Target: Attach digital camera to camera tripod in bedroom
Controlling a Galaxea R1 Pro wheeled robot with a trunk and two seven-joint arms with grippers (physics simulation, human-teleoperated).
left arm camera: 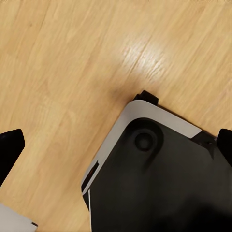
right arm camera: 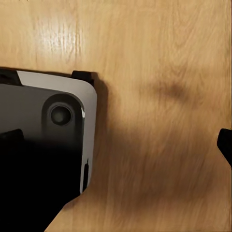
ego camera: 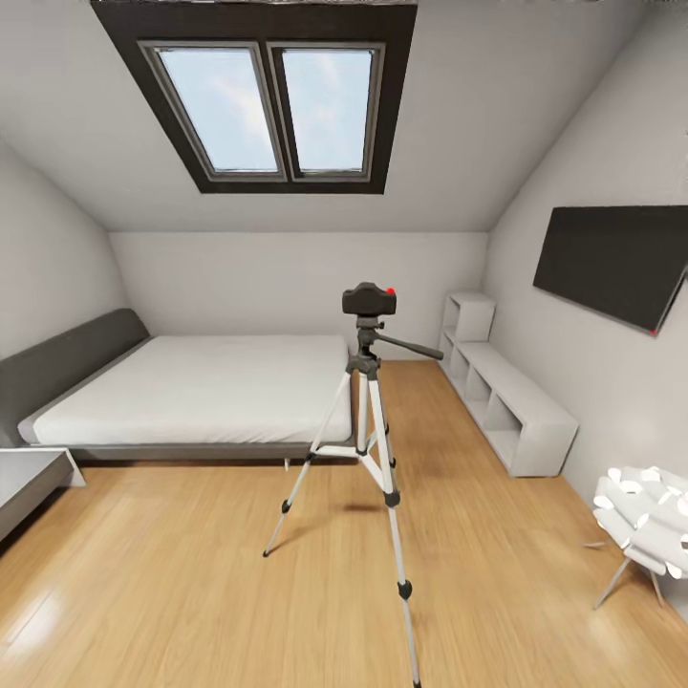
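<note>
Light wood plank floor (ego camera: 172,573) runs across the grey-walled bedroom under a sloped ceiling with a dark-framed double skylight (ego camera: 268,105). Tall camera tripod with three silver telescopic legs and black joints (ego camera: 368,449) stands mid-floor, near side of the low grey bed with white mattress (ego camera: 191,392); its long pan handle points right. Small black boxy digital camera with a red button on top (ego camera: 369,299) sits on the tripod's dark head, upright and touching it.

Right wall: flat black wall-mounted screen (ego camera: 616,263), with a low white open shelf unit (ego camera: 502,397) along the floor below and toward the far corner. White perforated chair on thin legs (ego camera: 640,526) at near right. Grey tabletop corner (ego camera: 29,478) at near left.

Both arms hang low, wrists aimed down at the floor. Left wrist view: the left gripper (left arm camera: 116,150) has its dark fingertips at opposite edges of the view, spread wide, nothing between them; the robot's black base with pale trim (left arm camera: 159,183) lies beneath. Right wrist view: the right gripper (right arm camera: 121,140) likewise spread wide and holding nothing, over bare planks beside the same base (right arm camera: 43,145).
</note>
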